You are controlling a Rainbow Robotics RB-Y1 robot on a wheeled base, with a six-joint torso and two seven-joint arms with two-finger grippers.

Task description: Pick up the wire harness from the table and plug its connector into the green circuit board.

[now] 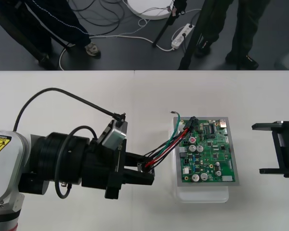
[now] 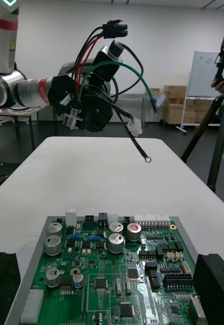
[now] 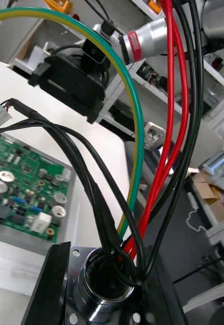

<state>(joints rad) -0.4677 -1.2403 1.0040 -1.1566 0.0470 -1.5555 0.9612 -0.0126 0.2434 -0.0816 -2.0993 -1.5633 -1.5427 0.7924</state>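
Note:
My left gripper point(image 1: 147, 169) is shut on the harness's round metal socket point(image 3: 106, 287), left of the green circuit board point(image 1: 208, 153). From the socket, red, black and green wires point(image 1: 166, 149) rise toward the board. The black plug point(image 1: 191, 122) is in the air over the board's far left corner, clear of it. In the right wrist view the plug point(image 2: 114, 29) stands high above the socket point(image 2: 72, 120), and a black wire ends in a ring terminal point(image 2: 148, 159). My right gripper point(image 1: 266, 149) waits open to the right of the board, its fingers point(image 2: 213, 287) far apart.
The board sits on a white base point(image 1: 202, 195) right of the table's middle. A small white connector point(image 2: 135, 127) dangles from the harness's thin black wires. The left arm's camera cable point(image 1: 62, 94) loops over the table at the left.

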